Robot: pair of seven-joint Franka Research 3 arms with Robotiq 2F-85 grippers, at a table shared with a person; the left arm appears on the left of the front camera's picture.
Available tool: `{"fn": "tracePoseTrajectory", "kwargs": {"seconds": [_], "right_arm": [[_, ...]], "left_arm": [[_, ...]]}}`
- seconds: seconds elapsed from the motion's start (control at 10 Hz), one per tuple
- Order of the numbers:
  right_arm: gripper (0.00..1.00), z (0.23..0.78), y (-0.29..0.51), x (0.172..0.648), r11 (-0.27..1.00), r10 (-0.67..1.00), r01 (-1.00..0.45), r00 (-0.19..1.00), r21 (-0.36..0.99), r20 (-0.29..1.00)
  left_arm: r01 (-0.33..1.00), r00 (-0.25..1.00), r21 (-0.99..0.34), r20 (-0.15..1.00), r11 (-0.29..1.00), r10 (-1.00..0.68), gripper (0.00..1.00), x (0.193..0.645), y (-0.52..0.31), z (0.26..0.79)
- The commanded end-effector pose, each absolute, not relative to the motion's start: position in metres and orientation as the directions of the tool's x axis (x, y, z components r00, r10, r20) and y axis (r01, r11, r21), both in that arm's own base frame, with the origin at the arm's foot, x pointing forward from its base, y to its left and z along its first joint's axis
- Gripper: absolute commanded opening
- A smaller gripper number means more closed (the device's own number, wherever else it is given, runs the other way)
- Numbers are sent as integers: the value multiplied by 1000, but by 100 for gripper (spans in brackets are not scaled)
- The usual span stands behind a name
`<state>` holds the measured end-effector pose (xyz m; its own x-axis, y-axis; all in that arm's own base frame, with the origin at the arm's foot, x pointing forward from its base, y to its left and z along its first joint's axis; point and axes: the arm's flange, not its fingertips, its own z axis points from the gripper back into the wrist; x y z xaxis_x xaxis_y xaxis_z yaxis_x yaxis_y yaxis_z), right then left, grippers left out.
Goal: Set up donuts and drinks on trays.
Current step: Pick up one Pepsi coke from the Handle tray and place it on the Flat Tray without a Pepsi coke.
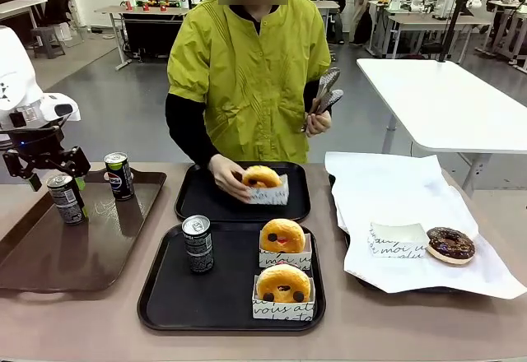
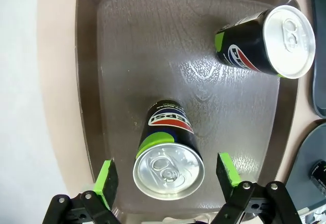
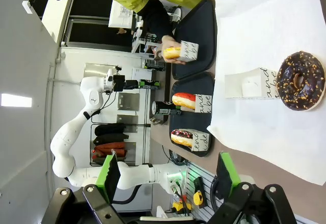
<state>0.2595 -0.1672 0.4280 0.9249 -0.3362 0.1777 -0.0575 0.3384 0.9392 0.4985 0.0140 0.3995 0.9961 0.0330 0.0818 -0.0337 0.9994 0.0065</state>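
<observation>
Can (image 2: 168, 155) on the brown tray (image 2: 127, 56) sits between the left fingers (image 2: 107, 180) — spread wide — right fingers (image 3: 109, 175) wide too.

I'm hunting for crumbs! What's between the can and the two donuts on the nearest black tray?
Nothing. Between the can and donuts is just bare tray, in the front view.

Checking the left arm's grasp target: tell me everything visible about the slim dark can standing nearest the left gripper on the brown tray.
The slim dark metal can stands upright on the brown wood-grain tray, near its edge. Its silver top has an unopened pull tab. Below the rim is a green patch, then a red, white and blue Pepsi logo. The open left gripper straddles it, green pads on either side, neither touching.
</observation>
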Motion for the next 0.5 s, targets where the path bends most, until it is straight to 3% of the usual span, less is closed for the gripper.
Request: {"fn": "tracePoseTrajectory", "kwargs": {"seconds": [0.0, 0.4], "right_arm": [[100, 428, -168, 260, 329, -338, -76, 921, 941, 192], [100, 428, -168, 260, 329, -338, -76, 921, 941, 192]], "left_arm": [[-38, 996, -1, 86, 999, 38, 100, 506, 12, 394], [-29, 997, 24, 69, 999, 28, 100, 512, 3, 380]]}}
